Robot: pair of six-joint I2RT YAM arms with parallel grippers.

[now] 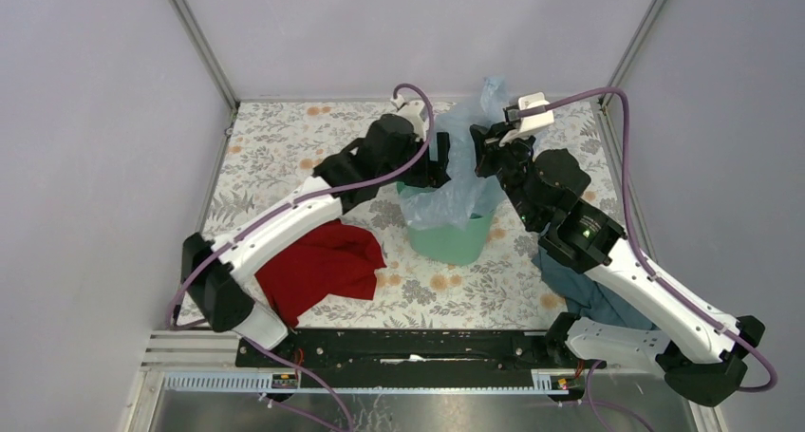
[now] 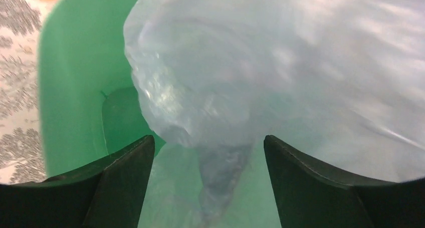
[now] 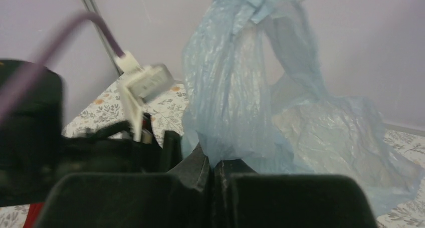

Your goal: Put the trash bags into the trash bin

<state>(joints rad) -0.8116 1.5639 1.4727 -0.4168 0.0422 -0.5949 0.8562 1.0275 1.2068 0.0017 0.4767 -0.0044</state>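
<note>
Plain lilac-grey walls [image 1: 95,119] closing in on three sides, soft even light washing over everything. Bench [image 1: 275,147] wearing floral-print cover. Aluminium posts [image 1: 197,41] running up back corners. Black rail [image 1: 408,347] sitting along near edge, bare metal sheet [image 1: 427,408] showing below it.

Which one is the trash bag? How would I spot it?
On the flowery table, find the green bin near the middle. The trash bag is the crinkly pale-blue plastic sticking up out of it. It is see-through, unlike the red cloth and the dark blue cloth lying flat nearby.
</note>
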